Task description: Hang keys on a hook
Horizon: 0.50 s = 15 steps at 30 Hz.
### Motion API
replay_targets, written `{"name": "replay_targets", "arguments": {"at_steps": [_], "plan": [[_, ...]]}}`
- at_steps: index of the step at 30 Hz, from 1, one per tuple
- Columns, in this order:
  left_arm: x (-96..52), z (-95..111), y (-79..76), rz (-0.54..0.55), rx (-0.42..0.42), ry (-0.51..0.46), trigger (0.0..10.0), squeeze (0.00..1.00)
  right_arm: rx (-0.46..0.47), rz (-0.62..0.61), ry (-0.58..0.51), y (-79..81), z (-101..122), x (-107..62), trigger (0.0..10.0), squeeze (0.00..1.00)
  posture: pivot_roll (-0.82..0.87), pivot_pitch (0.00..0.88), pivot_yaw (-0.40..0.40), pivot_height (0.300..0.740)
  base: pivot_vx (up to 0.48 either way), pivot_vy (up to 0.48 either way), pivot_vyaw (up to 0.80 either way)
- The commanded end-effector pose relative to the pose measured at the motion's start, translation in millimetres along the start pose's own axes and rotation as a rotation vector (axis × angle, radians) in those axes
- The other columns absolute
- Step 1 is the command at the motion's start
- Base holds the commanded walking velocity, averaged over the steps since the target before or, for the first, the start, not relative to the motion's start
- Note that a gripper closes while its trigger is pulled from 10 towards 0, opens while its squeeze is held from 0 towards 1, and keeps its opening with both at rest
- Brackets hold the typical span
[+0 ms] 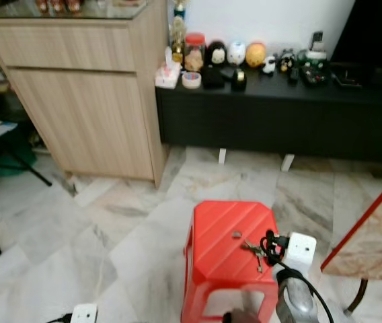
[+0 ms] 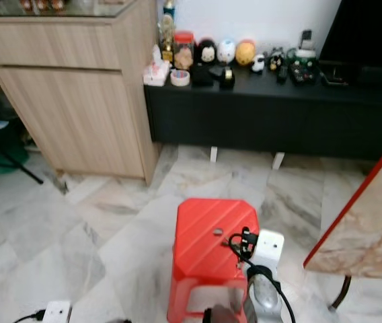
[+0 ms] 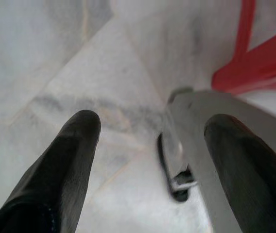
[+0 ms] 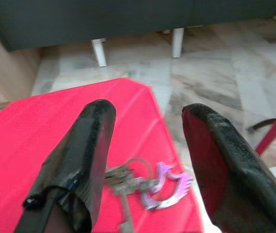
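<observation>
Our right gripper (image 4: pixel 147 145) hangs spread apart right above the keys (image 4: pixel 143 187), which lie flat across the red stool (image 4: pixel 41 145), straight below the fingers. Left gripper (image 3: pixel 150 150) idles open over the floor.

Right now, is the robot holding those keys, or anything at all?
Nothing is held. The right gripper is open above the keys, which lie on the red stool. The left gripper is open too.
</observation>
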<state>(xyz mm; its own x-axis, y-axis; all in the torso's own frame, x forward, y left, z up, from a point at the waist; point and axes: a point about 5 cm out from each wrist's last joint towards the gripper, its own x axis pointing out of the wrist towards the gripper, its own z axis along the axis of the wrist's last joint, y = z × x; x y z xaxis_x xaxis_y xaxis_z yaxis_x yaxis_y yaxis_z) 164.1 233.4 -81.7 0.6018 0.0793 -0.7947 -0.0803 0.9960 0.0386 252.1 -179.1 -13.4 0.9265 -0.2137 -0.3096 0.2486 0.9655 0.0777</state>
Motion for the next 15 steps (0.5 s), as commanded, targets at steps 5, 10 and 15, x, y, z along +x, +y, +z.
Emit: {"name": "replay_targets", "arguments": {"at_steps": [5, 10, 15], "plan": [[-2.4, -7.5, 5.0, 0.013, 0.021, 0.029, 10.0, 0.0, 0.003, 0.015, -0.007, 6.7, 3.2, 1.9, 10.0, 0.0, -0.02, 0.016, -0.033, 0.641, 0.298, 0.0, 0.0], [-2.4, -7.7, 5.0, 0.014, 0.021, 0.03, 10.0, 0.0, 0.001, 0.018, -0.008, 7.1, 3.3, 2.0, 10.0, 0.0, -0.02, 0.015, -0.033, 0.641, 0.0, 0.0, 0.0], [-2.4, -8.0, 4.8, 0.013, 0.022, 0.033, 10.0, 0.0, -0.011, 0.01, 0.004, 6.4, 2.3, 2.1, 10.0, 0.0, -0.02, 0.015, -0.034, 0.641, 0.0, 0.0, 0.0]]}}
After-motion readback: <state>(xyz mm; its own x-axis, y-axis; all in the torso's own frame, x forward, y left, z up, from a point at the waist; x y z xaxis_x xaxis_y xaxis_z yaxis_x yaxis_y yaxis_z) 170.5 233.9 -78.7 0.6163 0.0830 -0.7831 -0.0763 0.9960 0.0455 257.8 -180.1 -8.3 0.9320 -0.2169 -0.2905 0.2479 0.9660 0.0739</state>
